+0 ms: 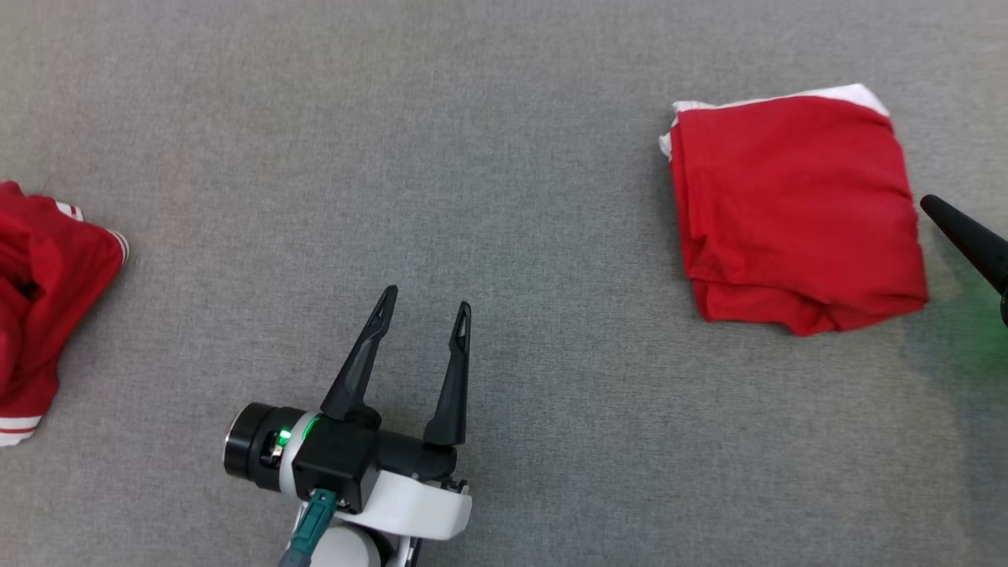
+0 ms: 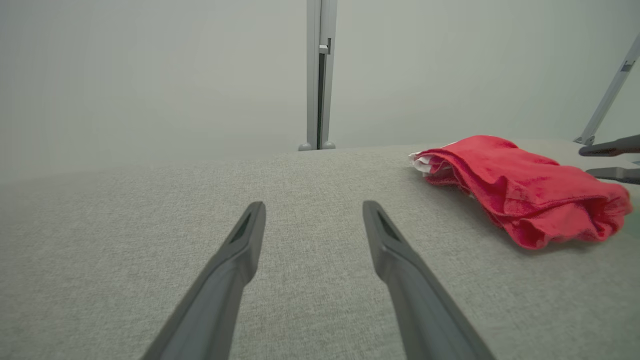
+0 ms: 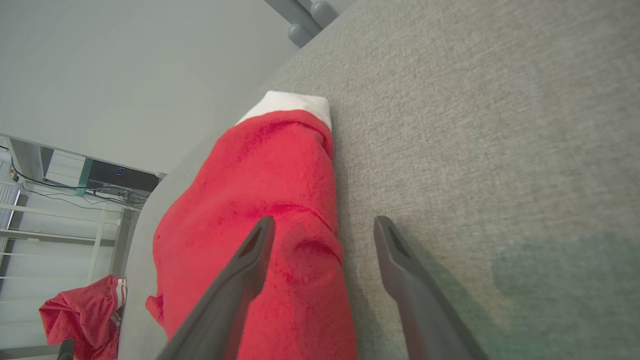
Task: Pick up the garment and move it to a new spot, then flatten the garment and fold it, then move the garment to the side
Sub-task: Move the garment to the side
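Note:
A red garment with white trim lies folded into a rough square at the right of the grey table; it also appears in the left wrist view and the right wrist view. My left gripper hovers open and empty over bare cloth at the lower middle, well left of the garment. My right gripper is open beside the garment's right edge, one finger over the red fabric, the other over the table. One dark fingertip of it pokes in at the head view's right edge.
A second red garment with white stripes lies crumpled at the table's left edge, also seen far off. A grey post stands behind the table. Shelving stands beyond the table's end.

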Tool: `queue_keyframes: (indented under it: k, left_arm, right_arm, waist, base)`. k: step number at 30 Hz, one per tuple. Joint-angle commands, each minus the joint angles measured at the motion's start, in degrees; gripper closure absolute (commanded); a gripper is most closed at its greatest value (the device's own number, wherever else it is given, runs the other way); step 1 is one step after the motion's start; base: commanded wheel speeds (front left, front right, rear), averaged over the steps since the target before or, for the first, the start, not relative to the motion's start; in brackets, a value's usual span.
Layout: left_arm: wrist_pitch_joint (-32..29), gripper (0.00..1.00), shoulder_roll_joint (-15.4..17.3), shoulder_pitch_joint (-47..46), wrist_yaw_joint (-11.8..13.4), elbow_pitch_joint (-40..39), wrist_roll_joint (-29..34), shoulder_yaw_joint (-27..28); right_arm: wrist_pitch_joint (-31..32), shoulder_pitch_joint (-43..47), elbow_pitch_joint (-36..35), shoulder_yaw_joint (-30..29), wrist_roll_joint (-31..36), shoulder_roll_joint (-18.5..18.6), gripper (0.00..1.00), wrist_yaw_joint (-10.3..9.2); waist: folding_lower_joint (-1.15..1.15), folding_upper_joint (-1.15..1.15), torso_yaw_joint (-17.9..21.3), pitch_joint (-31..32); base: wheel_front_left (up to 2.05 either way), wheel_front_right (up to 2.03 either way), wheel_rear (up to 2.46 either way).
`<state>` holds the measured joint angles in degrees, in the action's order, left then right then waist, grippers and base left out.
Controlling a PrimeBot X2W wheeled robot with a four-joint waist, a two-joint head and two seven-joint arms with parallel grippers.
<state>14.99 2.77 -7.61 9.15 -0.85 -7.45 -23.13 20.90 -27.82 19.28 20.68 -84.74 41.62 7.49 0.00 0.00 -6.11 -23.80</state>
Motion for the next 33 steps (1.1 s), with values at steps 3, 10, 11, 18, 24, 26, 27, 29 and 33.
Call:
queue_keyframes:
  k: [3,10,11,18,24,26,27,29,33]
  left_arm:
    - [0.2,0.0,0.2,-1.7,0.4,0.2,0.6,-0.2]
    - [0.2,0.0,0.2,-3.3,0.6,0.6,1.2,-0.4]
    - [0.2,0.0,0.2,-3.4,0.5,0.6,1.3,-0.3]
    - [0.2,0.0,0.2,-4.9,-0.5,-0.2,2.0,0.3]
    - [0.2,0.0,0.3,-7.4,-2.1,-1.2,4.2,0.9]
    - [0.2,0.0,0.5,-8.3,-2.7,-1.6,5.1,1.1]
    - [0.2,0.0,0.7,-8.8,-3.0,-1.9,5.6,1.0]
    - [0.2,0.0,1.1,-9.8,-3.4,-2.6,6.4,0.8]
    - [0.1,0.0,1.6,-11.0,-4.0,-3.3,7.4,0.4]
  right_arm:
    - [1.9,-1.7,0.6,0.0,-1.4,0.5,0.0,-0.01]
    - [3.5,-4.1,-0.2,2.2,-0.7,-0.2,1.0,-0.02]
    - [3.2,-4.4,-0.7,2.4,-0.3,0.1,1.0,-0.02]
    - [-2.8,-5.5,-4.0,2.9,5.2,5.5,1.0,-0.02]
    - [-9.2,-7.7,-4.7,2.9,9.3,11.3,1.0,-0.02]
    - [-11.1,-8.5,-4.4,3.2,10.7,13.3,1.0,-0.02]
    - [-12.0,-9.0,-4.2,3.4,11.4,14.1,1.0,-0.02]
    - [-14.0,-9.9,-3.6,3.9,12.6,15.8,1.0,-0.02]
    - [-16.5,-11.2,-2.3,4.9,14.2,18.0,1.0,-0.02]
  waist:
    - [0.0,0.0,-1.1,-2.3]
    - [0.0,0.0,-0.8,-3.8]
    - [0.0,0.0,-0.5,-3.9]
    - [0.0,0.0,3.1,-6.8]
    - [0.0,0.0,7.4,-10.4]
    - [0.0,0.0,8.8,-11.5]
    - [0.0,0.0,9.4,-12.1]
    - [0.0,0.0,10.6,-13.1]
    - [0.0,0.0,12.0,-14.6]
  base:
    - [0.0,0.0,0.0]
    - [0.0,0.0,0.0]
    - [0.0,0.0,0.0]
    - [0.0,0.0,0.0]
    - [0.0,0.0,0.0]
    - [0.0,0.0,0.0]
    - [0.0,0.0,0.0]
    - [0.0,0.0,0.0]
    - [0.0,0.0,0.0]
